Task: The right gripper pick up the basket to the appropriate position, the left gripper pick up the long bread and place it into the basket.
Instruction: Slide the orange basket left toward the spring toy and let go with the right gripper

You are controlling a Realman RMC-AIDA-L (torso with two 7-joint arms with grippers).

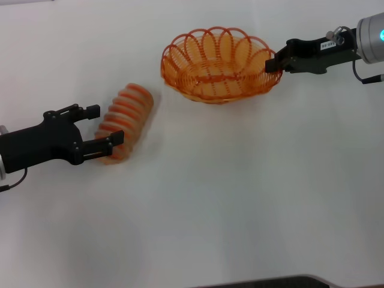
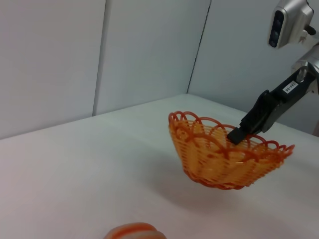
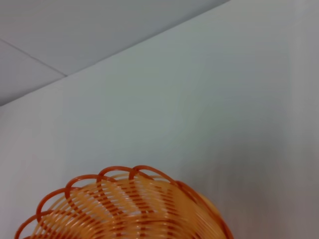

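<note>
Over on the left, the left claw (image 1: pixel 103 128) has its fingers spread above the near end of the long bread (image 1: pixel 125 119), which sits on the white counter (image 1: pixel 240 192). Further right, the basket (image 1: pixel 217 65) is tilted and lifted off the surface, with the right claw (image 1: pixel 273 64) clamped on its rim.

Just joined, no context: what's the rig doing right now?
Two arms at work on a white table. The right gripper is clamped on the rim of the empty orange basket; in the left wrist view it looks tilted and lifted off the surface. The left gripper has its fingers open above the end of the long bread. The bread is not in the basket yet.
</note>
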